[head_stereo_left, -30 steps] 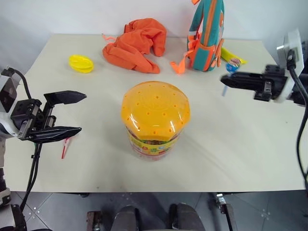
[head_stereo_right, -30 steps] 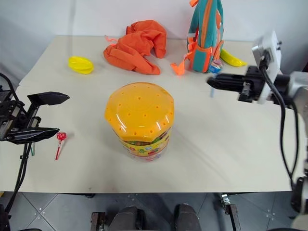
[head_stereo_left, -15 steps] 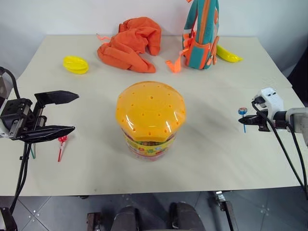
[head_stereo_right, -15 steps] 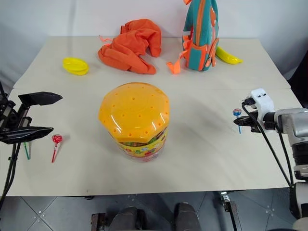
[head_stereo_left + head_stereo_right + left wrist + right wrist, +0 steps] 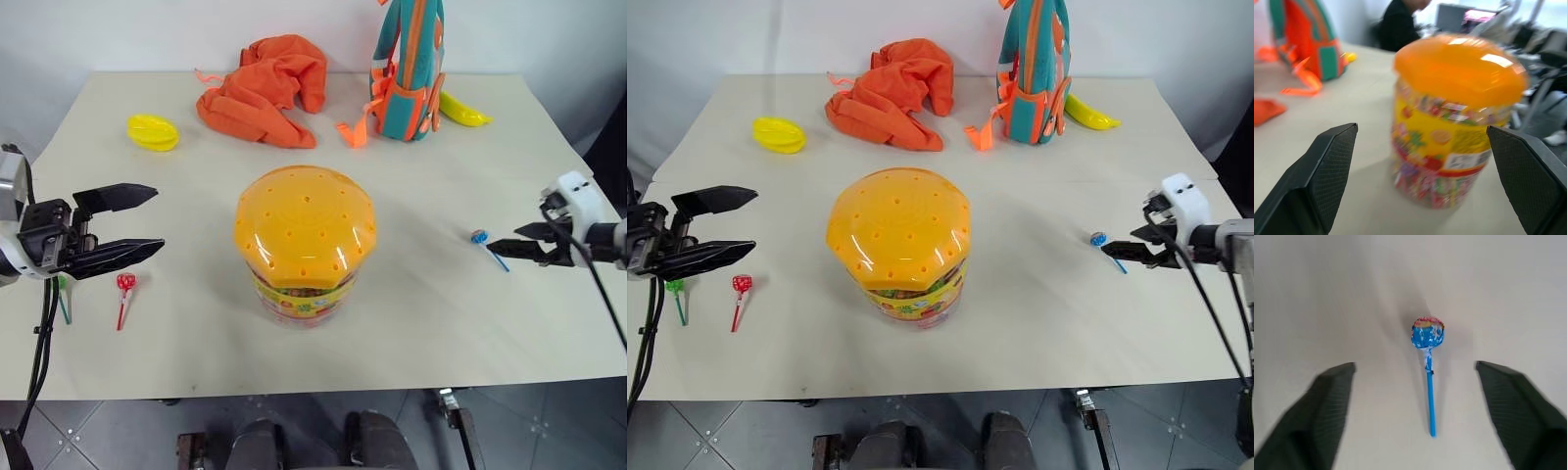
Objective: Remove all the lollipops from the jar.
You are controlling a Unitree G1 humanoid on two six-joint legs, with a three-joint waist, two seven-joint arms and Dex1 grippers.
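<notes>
The jar (image 5: 304, 245), a clear tub with a colourful label and a holed orange domed lid, stands at the table's middle. My left gripper (image 5: 157, 217) hovers open to its left, pointing at the jar (image 5: 1454, 132), fingers empty. Below that gripper two lollipops lie on the table, one on a red stick (image 5: 124, 285) and one on a green stick (image 5: 673, 288). A third lollipop, blue-sticked (image 5: 1427, 335), lies flat on the table at the right. My right gripper (image 5: 1414, 366) is open with its fingers either side of it, not touching.
An orange cloth (image 5: 265, 88), a teal-and-orange backpack (image 5: 411, 69) and a yellow banana (image 5: 460, 110) sit along the far edge. A yellow star-fruit toy (image 5: 152, 132) lies far left. A person (image 5: 1398, 27) sits beyond the table.
My right gripper came down to the table's right side and opened; the blue-stick lollipop it carried now lies on the table. The left gripper has barely moved.
</notes>
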